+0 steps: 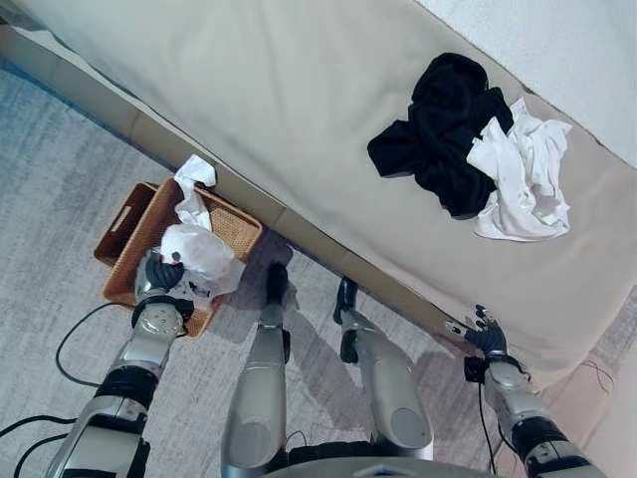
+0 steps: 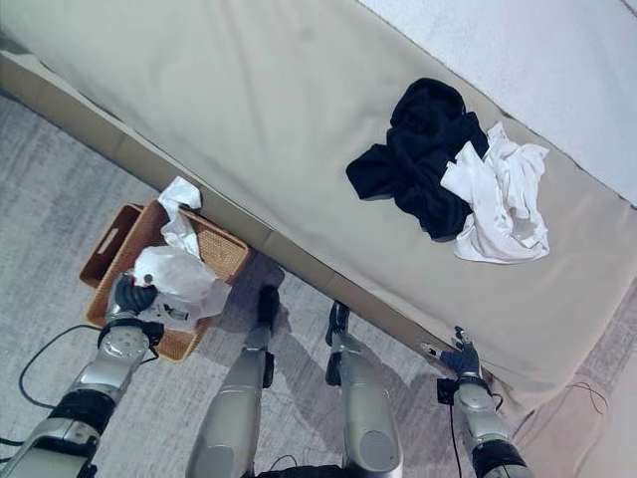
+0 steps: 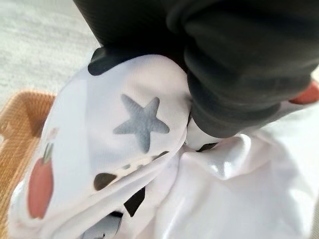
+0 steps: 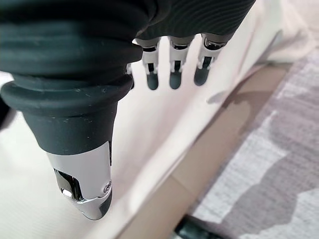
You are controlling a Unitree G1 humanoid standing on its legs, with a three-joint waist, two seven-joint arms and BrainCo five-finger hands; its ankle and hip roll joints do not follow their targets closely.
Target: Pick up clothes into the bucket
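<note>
Down by the floor, the left hand [image 1: 159,271] sits over the wicker basket [image 1: 119,227], buried in a white printed garment [image 1: 199,254]; its fingers grip the cloth. Black clothes [image 1: 443,129] and a white shirt [image 1: 523,174] lie touching on the bed [image 1: 299,110]. The right hand [image 1: 486,334] hovers at the bed's edge, fingers relaxed and straight.

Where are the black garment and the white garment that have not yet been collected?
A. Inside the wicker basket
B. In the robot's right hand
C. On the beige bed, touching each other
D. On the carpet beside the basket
C: the black garment and the white garment lie bunched together on the beige bed, far from the wicker basket on the floor.
</note>
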